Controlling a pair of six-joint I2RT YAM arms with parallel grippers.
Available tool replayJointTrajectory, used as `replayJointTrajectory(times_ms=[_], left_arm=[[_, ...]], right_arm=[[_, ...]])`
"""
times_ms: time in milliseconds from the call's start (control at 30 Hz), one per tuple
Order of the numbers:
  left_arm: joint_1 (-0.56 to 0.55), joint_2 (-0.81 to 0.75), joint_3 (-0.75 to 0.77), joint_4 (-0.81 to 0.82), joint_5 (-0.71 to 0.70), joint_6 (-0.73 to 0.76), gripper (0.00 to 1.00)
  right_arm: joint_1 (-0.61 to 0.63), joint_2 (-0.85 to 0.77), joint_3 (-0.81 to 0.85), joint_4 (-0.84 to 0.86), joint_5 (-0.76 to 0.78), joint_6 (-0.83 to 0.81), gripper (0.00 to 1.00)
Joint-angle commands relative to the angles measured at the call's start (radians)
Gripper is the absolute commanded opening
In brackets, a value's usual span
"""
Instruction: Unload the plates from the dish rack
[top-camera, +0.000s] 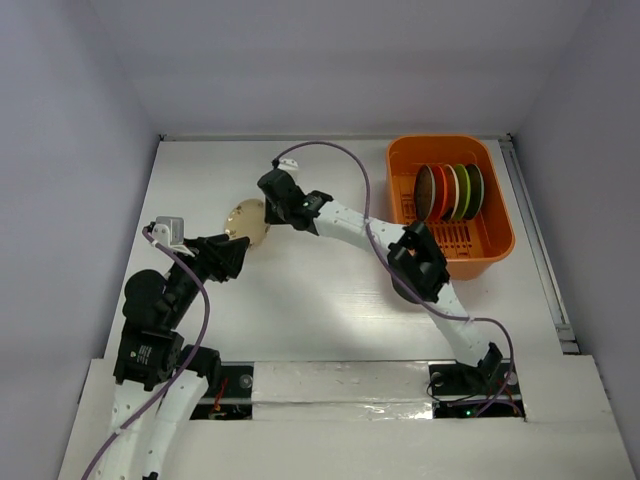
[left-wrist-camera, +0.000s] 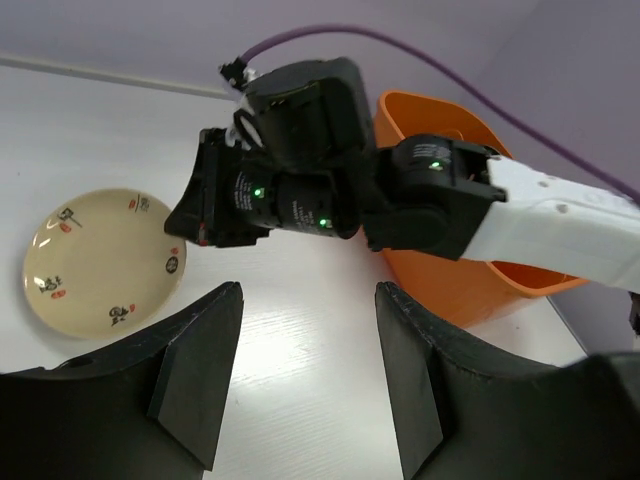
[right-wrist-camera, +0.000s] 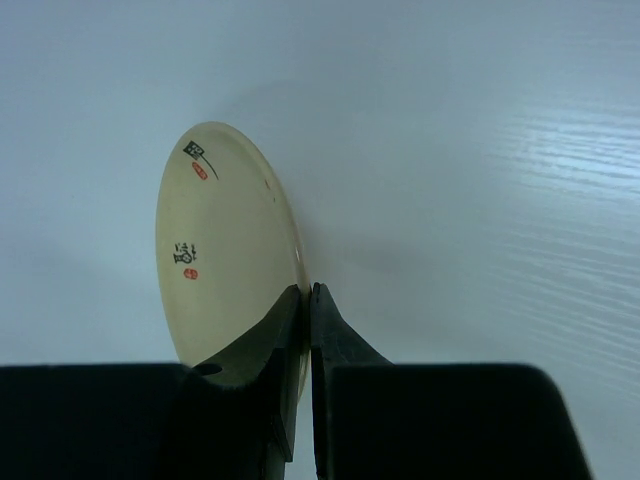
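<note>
My right gripper (top-camera: 266, 208) is shut on the rim of a cream plate (top-camera: 247, 222) with small dark and red marks. It holds the plate low over the white table, left of centre. The pinch shows edge-on in the right wrist view, with the gripper (right-wrist-camera: 306, 290) on the plate (right-wrist-camera: 225, 250). My left gripper (top-camera: 238, 254) is open and empty just in front of the plate; in its wrist view the gripper (left-wrist-camera: 308, 288) has the plate (left-wrist-camera: 100, 262) to its left. The orange dish rack (top-camera: 497, 240) stands at the back right with several plates (top-camera: 450, 192) on edge in it.
The right arm (top-camera: 350, 225) stretches across the table from the rack side. In the left wrist view it passes in front of the orange rack (left-wrist-camera: 470, 285). A purple cable (top-camera: 360, 175) loops over it. Grey walls close in the table.
</note>
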Motion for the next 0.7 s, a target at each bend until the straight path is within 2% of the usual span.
replayJointTrajectory(times_ms=[0, 167, 433, 667], left_arm=[[0.006, -0.005, 0.002, 0.032, -0.001, 0.001, 0.52], [0.006, -0.001, -0.001, 0.034, 0.005, 0.001, 0.52], [0.006, 0.009, -0.003, 0.040, 0.016, -0.001, 0.53], [0.006, 0.009, -0.004, 0.037, 0.015, -0.002, 0.53]], right_arm=[[-0.009, -0.004, 0.044, 0.112, -0.054, 0.109, 0.00], [-0.009, -0.022, -0.059, 0.158, -0.071, 0.134, 0.00], [-0.009, -0.185, -0.374, 0.256, 0.019, 0.158, 0.02], [-0.009, -0.225, -0.477, 0.285, 0.056, 0.184, 0.17]])
